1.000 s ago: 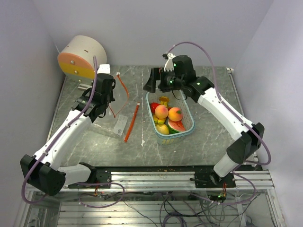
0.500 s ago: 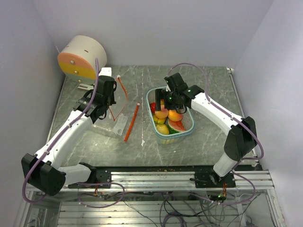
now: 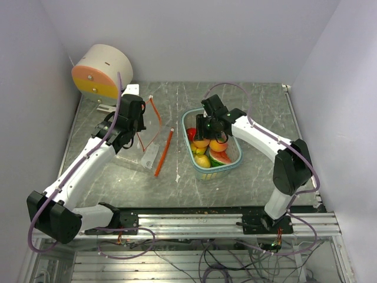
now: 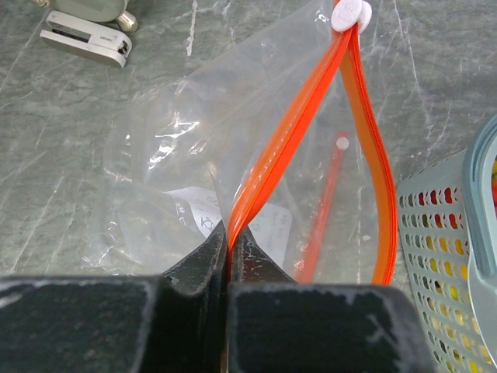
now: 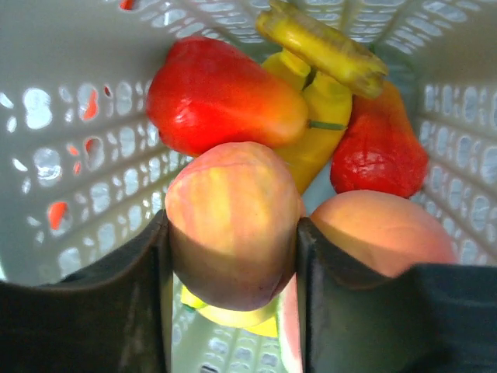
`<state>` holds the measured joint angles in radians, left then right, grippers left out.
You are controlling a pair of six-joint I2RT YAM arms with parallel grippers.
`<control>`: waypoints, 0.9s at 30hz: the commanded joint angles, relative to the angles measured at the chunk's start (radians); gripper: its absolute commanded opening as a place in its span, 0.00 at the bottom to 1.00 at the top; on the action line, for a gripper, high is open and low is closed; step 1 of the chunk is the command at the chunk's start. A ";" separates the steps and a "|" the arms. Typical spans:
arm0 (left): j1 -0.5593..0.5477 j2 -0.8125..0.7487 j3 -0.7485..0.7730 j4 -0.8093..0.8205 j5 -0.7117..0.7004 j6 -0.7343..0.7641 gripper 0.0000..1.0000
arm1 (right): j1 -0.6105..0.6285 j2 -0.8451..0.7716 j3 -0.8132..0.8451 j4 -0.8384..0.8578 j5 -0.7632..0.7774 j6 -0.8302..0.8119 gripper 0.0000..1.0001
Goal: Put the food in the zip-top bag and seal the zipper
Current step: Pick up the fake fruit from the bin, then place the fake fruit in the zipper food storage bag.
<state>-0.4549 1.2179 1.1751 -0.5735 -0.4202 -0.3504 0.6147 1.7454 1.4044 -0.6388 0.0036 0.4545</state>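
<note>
Both right fingers [image 5: 85,311] press one peach [image 5: 233,221] in the basket [image 5: 70,101] (left fingers [image 4: 194,268] pinch the bag [image 4: 178,148] rim).

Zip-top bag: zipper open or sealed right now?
Open. Left wrist view: the two orange zipper strips bow apart, joined at the white slider; the left gripper pinches one.

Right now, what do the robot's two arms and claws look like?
The left arm and right arm have white links with black joints and bases. A mauve cable loops along each. The left claw and right claw are matte black.
</note>
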 commanded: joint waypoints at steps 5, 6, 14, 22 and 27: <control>0.005 -0.016 0.029 0.016 0.043 -0.017 0.07 | -0.002 -0.055 0.249 -0.180 0.098 -0.077 0.15; 0.005 -0.017 0.025 0.020 0.047 -0.019 0.07 | -0.001 -0.056 0.295 -0.197 0.086 -0.092 0.15; 0.004 -0.008 0.055 0.027 0.112 -0.053 0.07 | 0.005 -0.032 0.489 -0.078 -0.291 -0.068 0.14; 0.004 -0.017 0.078 0.035 0.186 -0.110 0.07 | 0.040 -0.013 0.372 0.323 -0.558 0.105 0.14; 0.004 -0.018 0.043 0.058 0.204 -0.134 0.07 | 0.053 0.005 0.363 0.443 -0.617 0.171 0.14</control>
<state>-0.4549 1.2163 1.2274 -0.5632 -0.2623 -0.4500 0.6586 1.7489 1.7756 -0.3782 -0.5102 0.5457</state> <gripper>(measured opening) 0.081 0.563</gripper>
